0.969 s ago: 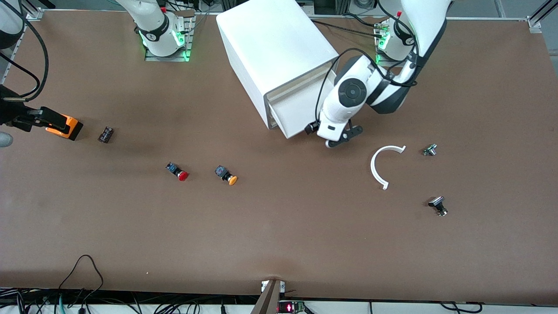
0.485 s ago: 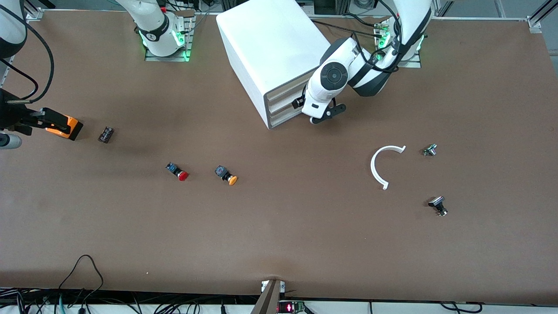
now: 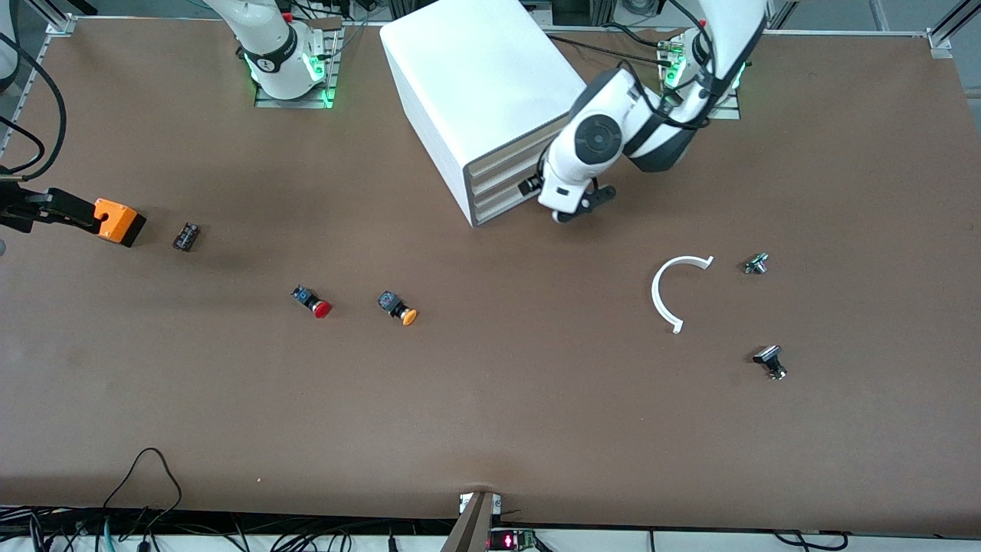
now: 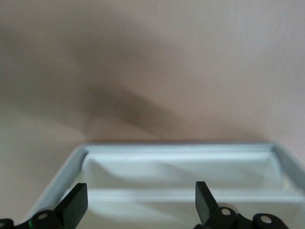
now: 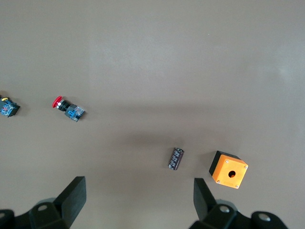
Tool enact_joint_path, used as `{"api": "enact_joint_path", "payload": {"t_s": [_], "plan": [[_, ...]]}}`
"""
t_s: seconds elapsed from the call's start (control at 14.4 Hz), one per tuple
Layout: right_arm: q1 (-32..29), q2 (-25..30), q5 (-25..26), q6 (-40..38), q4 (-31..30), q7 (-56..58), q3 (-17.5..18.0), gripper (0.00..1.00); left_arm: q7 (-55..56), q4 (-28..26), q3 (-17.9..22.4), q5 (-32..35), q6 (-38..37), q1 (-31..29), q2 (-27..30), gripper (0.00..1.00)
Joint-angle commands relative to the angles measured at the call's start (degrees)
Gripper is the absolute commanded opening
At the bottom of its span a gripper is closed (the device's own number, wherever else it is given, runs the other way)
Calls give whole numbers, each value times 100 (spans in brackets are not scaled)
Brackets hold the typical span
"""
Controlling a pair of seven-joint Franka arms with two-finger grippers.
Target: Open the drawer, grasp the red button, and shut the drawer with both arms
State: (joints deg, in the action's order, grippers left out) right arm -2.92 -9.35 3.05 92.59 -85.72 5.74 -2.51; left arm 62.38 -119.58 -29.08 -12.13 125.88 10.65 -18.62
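Desk (image 3: 490,429), contents as you see them:

1. Cabinet (image 3: 479,84): big white box, standing between the two arm bases. Its cream drawer fronts face the front camera at an angle.
2. Drawer (image 3: 502,205): the top one. In the front view it looks flush with the ones below. In the left wrist view a shallow white tray (image 4: 181,174) shows just under the fingers, and you cannot tell how far out it stands.
3. Left end effector (image 3: 571,213): at the cabinet's front, by the drawer fronts at the corner toward the left arm's end. Fingers spread apart, grasping nothing.
4. Right end effector (image 5: 138,202): over the right arm's end of the desk, beside the orange square box (image 3: 119,222). Fingers spread wide, grasping nothing.
5. Button (image 3: 312,302): red cap, black body, blue tail. It lies on its side on the open desk, well apart from the cabinet and nearer the front camera.
6. Orange-capped button (image 3: 398,307): lies near the red one, toward the left arm's end.
7. Small dark cylinder (image 3: 186,236): lies just beside the orange box.
8. White curved strip (image 3: 674,287) and two small dark parts (image 3: 756,264) (image 3: 770,360): toward the left arm's end.
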Motion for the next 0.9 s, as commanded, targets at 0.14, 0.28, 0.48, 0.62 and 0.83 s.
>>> {"api": "enact_joint_path", "payload": {"t_s": [0.14, 0.28, 0.48, 0.62, 0.83], "plan": [[2, 232, -32, -198, -225, 50, 233, 100, -1831, 207, 412, 218, -125, -965, 394, 99], [2, 538, -32, 11, -627, 41, 269, 100, -2490, 242, 412, 736, -291, -1414, 604, 99], [2, 1058, -32, 198, -1324, -326, 295, 100, -3693, 330, 412, 923, -871, -2056, 1350, 99], [168, 1032, -24, 259, -1316, -635, 295, 100, -4668, 522, 656, 932, -1099, -2216, 1703, 99], [432, 1015, -15, 259, -1316, -671, 216, 100, -5742, 1050, 1289, 941, -1846, -2164, 1896, 99]]}}
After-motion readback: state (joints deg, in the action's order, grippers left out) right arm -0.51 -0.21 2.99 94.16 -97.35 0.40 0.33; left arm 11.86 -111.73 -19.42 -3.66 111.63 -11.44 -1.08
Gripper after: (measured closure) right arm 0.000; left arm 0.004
